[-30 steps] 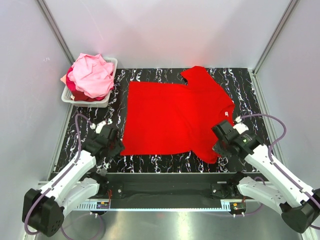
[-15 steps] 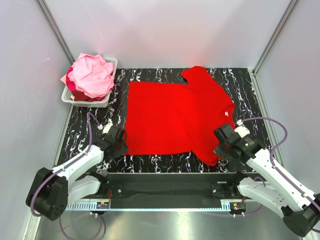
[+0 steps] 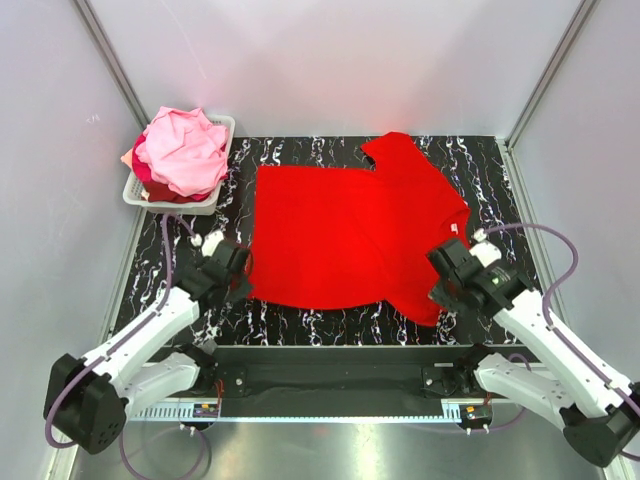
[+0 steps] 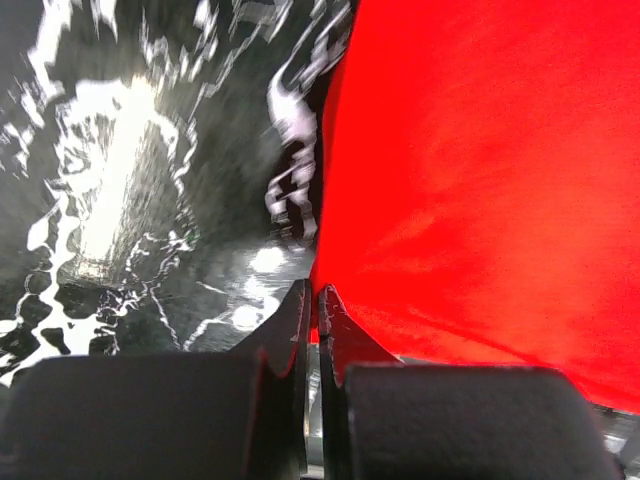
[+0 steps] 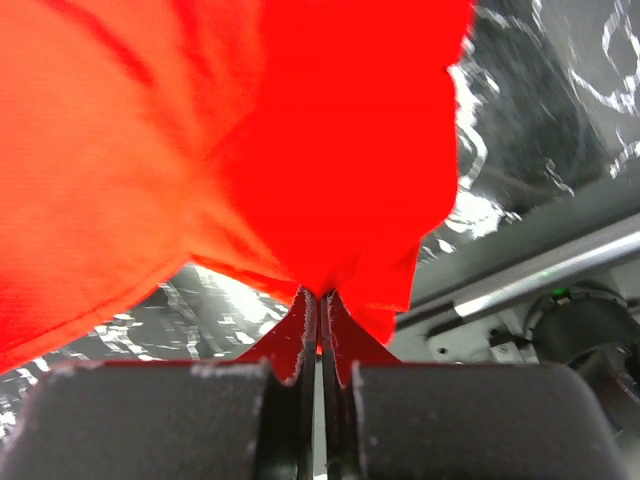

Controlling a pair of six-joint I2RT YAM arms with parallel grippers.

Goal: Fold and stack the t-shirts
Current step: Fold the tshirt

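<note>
A bright red t-shirt [image 3: 350, 235] lies spread on the black marbled table [image 3: 480, 170]. My left gripper [image 3: 243, 283] is at its near-left hem corner, and in the left wrist view the left gripper [image 4: 312, 296] is shut on the edge of the red t-shirt [image 4: 480, 180]. My right gripper [image 3: 441, 291] is at the near-right sleeve. The right wrist view shows the right gripper [image 5: 320, 296] shut on a pinch of the red t-shirt [image 5: 300, 150], which hangs bunched above the fingertips. More t-shirts, light pink and peach [image 3: 185, 150], are heaped at the back left.
The heap sits in a white slotted basket [image 3: 214, 203] at the table's back-left corner. Grey walls close in the left, right and back sides. A metal rail [image 3: 330, 352] runs along the near edge between the arm bases.
My left gripper came in to the shirt's near-left corner and shut on it. The near hem now curves up slightly. The right gripper stayed shut on the sleeve.
</note>
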